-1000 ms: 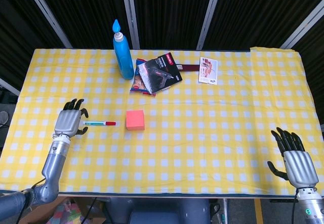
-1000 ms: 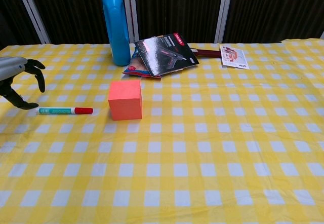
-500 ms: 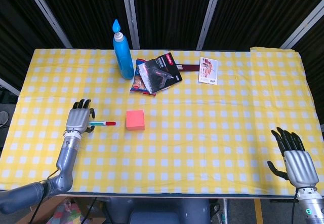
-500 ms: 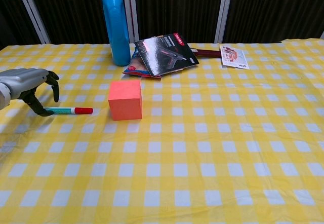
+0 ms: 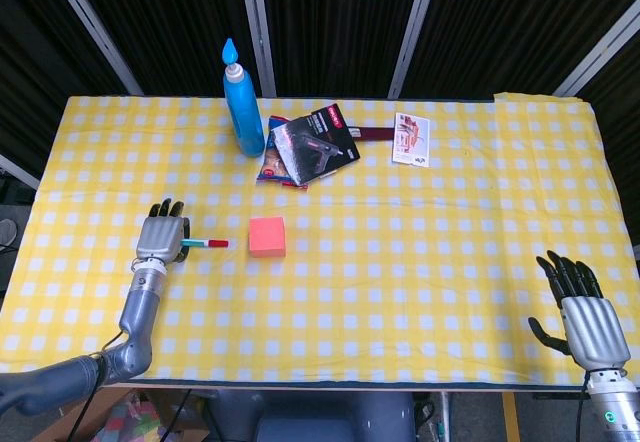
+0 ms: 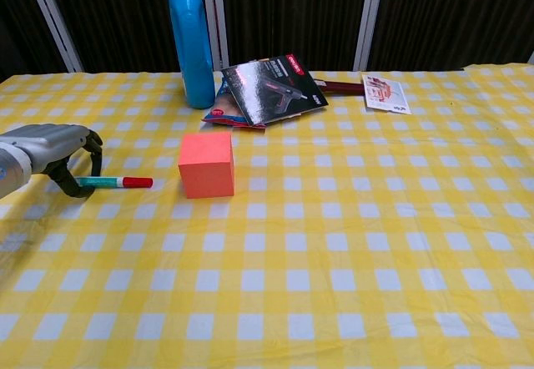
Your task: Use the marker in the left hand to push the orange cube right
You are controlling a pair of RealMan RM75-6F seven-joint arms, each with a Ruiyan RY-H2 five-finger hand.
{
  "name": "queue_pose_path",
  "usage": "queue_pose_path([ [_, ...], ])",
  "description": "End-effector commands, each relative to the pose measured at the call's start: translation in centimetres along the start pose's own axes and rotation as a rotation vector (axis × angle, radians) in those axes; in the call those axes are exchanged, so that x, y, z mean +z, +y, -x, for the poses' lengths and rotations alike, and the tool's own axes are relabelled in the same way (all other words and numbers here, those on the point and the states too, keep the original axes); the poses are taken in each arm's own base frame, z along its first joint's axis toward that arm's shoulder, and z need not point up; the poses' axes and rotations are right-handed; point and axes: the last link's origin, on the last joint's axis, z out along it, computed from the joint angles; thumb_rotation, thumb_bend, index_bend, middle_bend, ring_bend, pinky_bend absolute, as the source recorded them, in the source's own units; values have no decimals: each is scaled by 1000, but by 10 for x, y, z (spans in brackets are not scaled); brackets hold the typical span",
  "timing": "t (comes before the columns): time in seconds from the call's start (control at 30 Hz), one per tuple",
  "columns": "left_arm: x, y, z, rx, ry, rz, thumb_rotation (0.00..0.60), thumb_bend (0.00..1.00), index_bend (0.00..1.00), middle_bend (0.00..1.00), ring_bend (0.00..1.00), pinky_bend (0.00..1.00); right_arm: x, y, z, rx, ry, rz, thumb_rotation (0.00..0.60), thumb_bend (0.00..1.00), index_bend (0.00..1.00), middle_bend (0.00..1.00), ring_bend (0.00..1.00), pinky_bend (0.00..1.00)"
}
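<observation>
The orange cube (image 5: 267, 235) (image 6: 206, 164) stands on the yellow checked cloth, left of the table's middle. Just to its left lies the marker (image 5: 208, 244) (image 6: 118, 182), green-bodied with a red cap that points at the cube; a small gap separates them. My left hand (image 5: 163, 237) (image 6: 46, 148) is over the marker's left end, with its fingers arched above the end and the thumb low beside it. The hand has closed on the marker, which still lies flat. My right hand (image 5: 585, 324) hovers open at the front right corner, fingers spread, holding nothing.
A blue bottle (image 5: 240, 102) (image 6: 190, 39) stands behind the cube. Next to it lie a glue-gun package (image 5: 313, 144) (image 6: 271, 89) and a small printed card (image 5: 411, 139) (image 6: 384, 93). Bare cloth stretches to the right of the cube.
My left hand has moved right along the table, from beside the marker's left end to over it, and its fingers now arch around that end. The marker, the cube and my right hand have stayed put.
</observation>
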Motion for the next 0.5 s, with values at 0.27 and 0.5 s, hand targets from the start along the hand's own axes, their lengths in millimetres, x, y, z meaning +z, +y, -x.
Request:
queue_pose_path([
  [0.27, -5, -1, -13, -52, 28, 5, 600, 450, 574, 111, 0, 93, 0, -1, 0, -1, -1, 0, 600, 377, 0, 0, 0, 0],
  [0.5, -7, 8, -19, -46, -3, 0, 600, 450, 576, 115, 0, 93, 0, -1, 0, 3, -2, 3, 600, 378, 0, 0, 0, 0],
])
